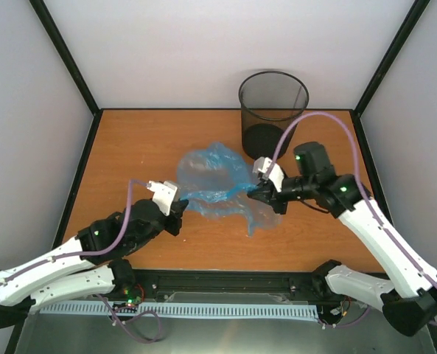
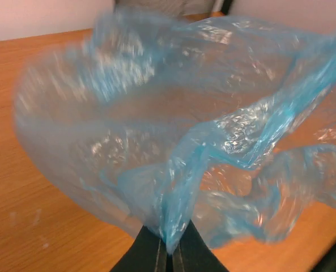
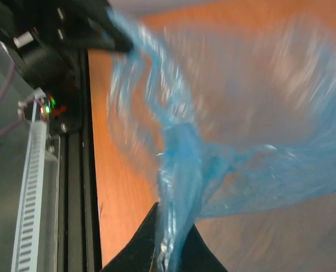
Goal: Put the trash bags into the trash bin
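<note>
- The left tool [image 1: 180,209] is seen clamped on a gathered fold of the light-blue trash bag [image 1: 217,179], and the right tool [image 1: 257,194] is pinched shut on the opposite edge.
- The bag is spread between the two tools over the desk [image 1: 137,147], close to the black wire-mesh trash bin [image 1: 273,110] but not in it.
- The film is judged feather-light, limp, slippery and easily torn. Bunched edges are best gripped, since billowing and sagging are to be expected.
</note>
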You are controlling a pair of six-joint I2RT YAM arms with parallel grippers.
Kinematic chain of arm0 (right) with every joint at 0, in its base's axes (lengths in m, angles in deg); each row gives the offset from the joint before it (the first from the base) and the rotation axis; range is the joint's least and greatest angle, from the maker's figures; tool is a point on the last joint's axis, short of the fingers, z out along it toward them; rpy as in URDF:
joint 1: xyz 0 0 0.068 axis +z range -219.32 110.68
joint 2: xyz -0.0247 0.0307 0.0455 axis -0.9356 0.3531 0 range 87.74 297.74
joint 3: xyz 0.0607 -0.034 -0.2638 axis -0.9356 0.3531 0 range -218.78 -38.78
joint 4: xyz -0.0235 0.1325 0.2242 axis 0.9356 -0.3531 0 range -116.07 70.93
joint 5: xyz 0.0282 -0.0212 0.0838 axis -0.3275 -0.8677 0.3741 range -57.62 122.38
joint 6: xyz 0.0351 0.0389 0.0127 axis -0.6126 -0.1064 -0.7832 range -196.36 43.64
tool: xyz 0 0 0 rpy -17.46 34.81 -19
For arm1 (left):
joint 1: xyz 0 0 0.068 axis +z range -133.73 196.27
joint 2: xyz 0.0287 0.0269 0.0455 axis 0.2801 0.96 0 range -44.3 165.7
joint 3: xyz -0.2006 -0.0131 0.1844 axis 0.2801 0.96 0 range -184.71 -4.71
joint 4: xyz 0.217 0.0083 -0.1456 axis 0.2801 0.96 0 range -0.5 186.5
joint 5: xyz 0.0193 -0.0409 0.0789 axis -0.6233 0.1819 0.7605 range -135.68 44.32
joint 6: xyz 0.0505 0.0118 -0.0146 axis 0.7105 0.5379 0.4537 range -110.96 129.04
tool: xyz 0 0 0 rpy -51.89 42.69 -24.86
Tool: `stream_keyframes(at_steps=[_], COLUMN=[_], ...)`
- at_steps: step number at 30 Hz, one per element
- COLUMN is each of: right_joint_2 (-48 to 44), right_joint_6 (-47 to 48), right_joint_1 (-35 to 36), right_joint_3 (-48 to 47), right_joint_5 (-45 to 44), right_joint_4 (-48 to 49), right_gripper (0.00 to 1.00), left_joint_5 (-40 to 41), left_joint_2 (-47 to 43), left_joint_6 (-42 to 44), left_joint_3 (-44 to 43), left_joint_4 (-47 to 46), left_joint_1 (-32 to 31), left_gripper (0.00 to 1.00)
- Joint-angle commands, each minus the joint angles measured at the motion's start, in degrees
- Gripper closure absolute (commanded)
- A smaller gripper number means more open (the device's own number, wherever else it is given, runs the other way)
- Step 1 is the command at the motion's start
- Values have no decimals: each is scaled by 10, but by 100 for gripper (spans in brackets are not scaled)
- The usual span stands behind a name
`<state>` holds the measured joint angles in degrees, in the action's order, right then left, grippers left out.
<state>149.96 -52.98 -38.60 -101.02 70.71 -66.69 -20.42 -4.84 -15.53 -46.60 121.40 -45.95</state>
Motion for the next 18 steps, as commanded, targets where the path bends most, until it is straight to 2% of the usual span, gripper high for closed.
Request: stream_keyframes(at_steps=[1, 5, 12, 14, 18], right_joint_2=[-26, -40, -13, 14, 109], right_joint_6=[8, -8, -58, -63, -52], right_joint_1=[5, 5, 4, 4, 4], right_joint_3=[-53, -58, -97, -101, -111], right_joint_5=[26, -9, -131, -163, -198], right_joint_4=[-39, -11, 59, 90, 126], right_gripper=[97, 97, 97, 97, 97], left_joint_5=[-137, -122, 16, 49, 60], left_joint_2=[-30, -46, 8, 45, 131], left_joint_6=[-4, -16, -103, -113, -109], left_joint_3=[-41, -62, -115, -130, -161], left_joint_4=[-29, -26, 83, 105, 118], left_joint_1=[-7, -8, -7, -4, 18], left_gripper=[99, 99, 99, 99, 99])
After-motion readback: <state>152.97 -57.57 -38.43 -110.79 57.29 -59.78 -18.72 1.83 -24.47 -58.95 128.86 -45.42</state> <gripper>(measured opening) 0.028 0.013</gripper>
